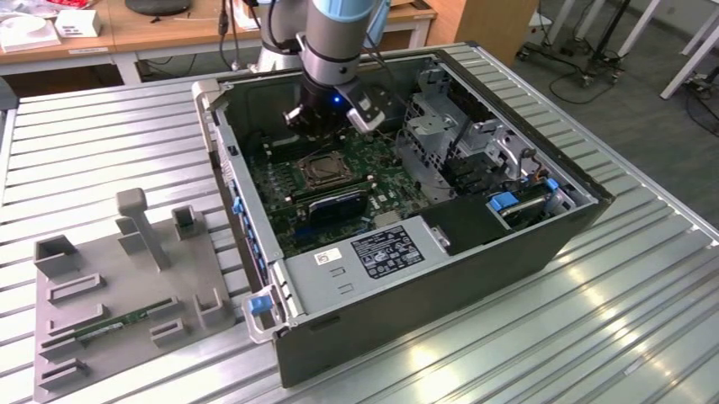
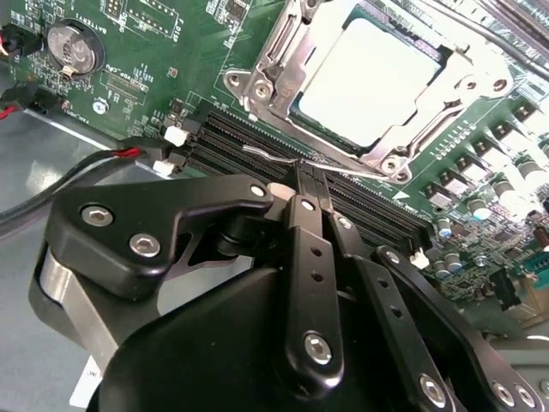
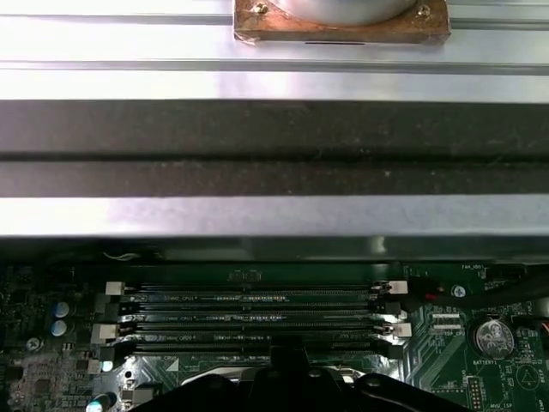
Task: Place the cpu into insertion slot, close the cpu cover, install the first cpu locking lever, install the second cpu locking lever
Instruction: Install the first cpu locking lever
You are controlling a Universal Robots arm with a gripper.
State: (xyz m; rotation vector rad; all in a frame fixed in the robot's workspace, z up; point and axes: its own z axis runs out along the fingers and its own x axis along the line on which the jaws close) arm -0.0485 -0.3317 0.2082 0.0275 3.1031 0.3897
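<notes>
I see the chip [image 2: 369, 77] lying in its socket [image 1: 301, 168], with the metal cover frame [image 2: 268, 69] down over its edges. My pincer [image 2: 307, 178] is pressed together, its tips at the end of a thin wire lever [image 2: 264, 154] just beside the black memory slots [image 2: 223, 137]. Whether the wire is caught between them I cannot tell. The computer case [image 1: 450, 261] sits on the worktop [image 1: 629, 328].

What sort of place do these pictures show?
Most likely a robotics laboratory or test workshop. A robot arm reaches into an open computer case that stands on a ribbed metal table, with wooden desks and wheeled stands behind.
</notes>
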